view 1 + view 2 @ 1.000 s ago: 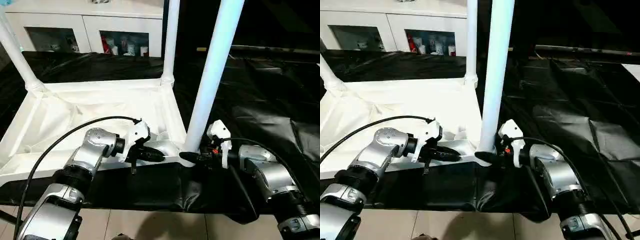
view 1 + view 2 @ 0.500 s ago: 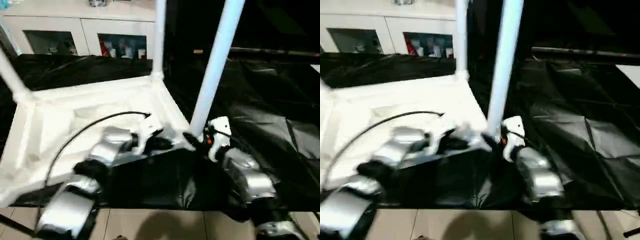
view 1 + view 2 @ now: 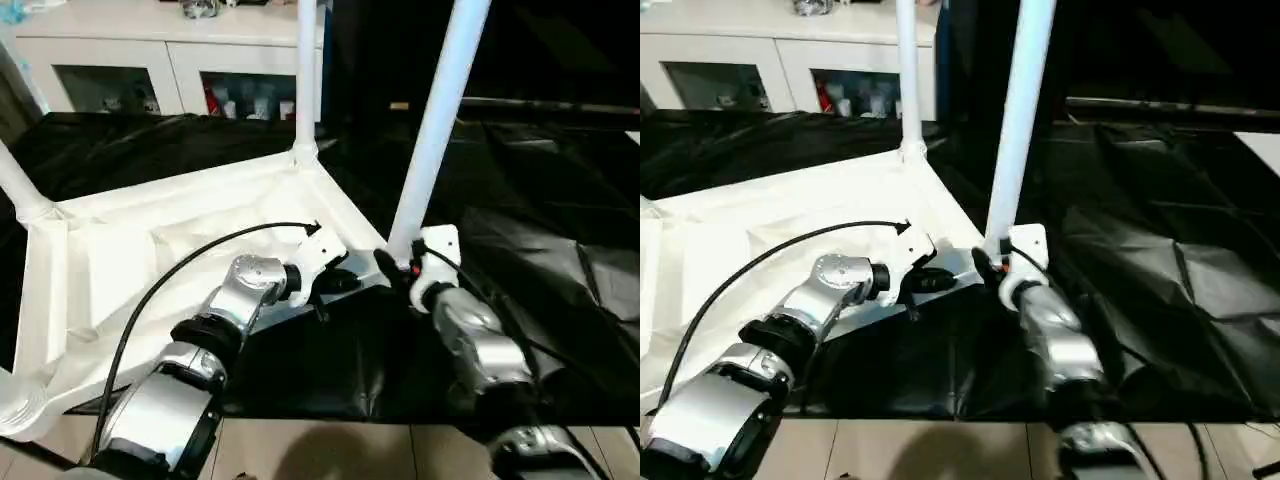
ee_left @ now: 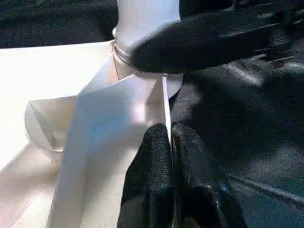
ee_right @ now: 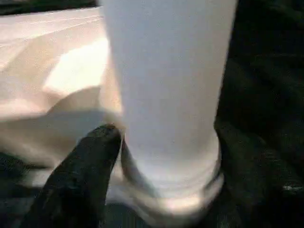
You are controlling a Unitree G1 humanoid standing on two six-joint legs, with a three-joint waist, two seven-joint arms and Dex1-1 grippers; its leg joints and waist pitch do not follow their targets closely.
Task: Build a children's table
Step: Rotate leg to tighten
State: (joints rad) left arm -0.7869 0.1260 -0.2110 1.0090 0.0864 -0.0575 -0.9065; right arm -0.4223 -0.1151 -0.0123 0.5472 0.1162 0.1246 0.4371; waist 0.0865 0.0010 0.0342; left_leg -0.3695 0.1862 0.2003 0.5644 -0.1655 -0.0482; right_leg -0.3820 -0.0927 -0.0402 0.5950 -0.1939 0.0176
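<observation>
Clamped on the thin rim of the upturned top (image 3: 150,240), my left gripper (image 4: 170,142) steadies it while my right gripper (image 5: 156,166), jaws apart, straddles the near leg (image 3: 435,130) at its socket; I judge the leg must turn square to the threads.

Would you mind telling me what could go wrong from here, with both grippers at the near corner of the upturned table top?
1. The right gripper reaches around the base of the near leg, which rises tall from its socket; if the thread is not fully home, a nudge could tip it.
2. The left gripper is shut on the thin rim of the table top, a small hold that may slip.
3. The top's near left corner juts past the black-draped table, so pushing could slide it off.
</observation>
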